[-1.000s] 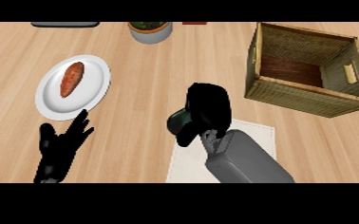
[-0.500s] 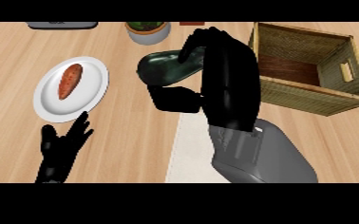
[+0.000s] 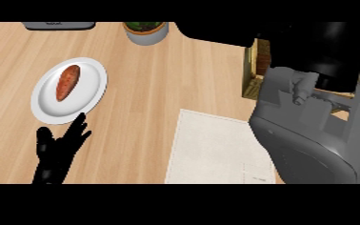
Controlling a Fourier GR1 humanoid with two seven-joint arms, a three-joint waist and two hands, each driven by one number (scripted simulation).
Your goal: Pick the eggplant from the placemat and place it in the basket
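Resting at the lower left of the head view, the left hand (image 3: pixel 60 150) is seen spread, its fingers straight and pointing up, nothing held in it. Just beyond its fingertips a white plate (image 3: pixel 48 109) is set on the wooden table (image 3: pixel 183 76), and an orange-red sweet potato (image 3: pixel 67 82) is laid on that plate. To the right of the left hand, between the two arms, the pale placemat (image 3: pixel 211 148) is spread flat on the table, and its visible part is bare. The grey right forearm (image 3: pixel 309 138) is raised close to the camera at the right, covering the placemat's right edge. Beyond it, the right hand (image 3: pixel 309 43) is shown only as a large black mass at the upper right; whether its fingers are curled or straight cannot be told, and the eggplant cannot be made out. Only a sliver of the woven basket (image 3: pixel 255 71) is seen beside and under that hand. Further off, left of the right hand, a grey pot with greenery (image 3: pixel 146 31) is stood near the table's far edge, and a dark object (image 3: pixel 59 25) is placed at the far left.
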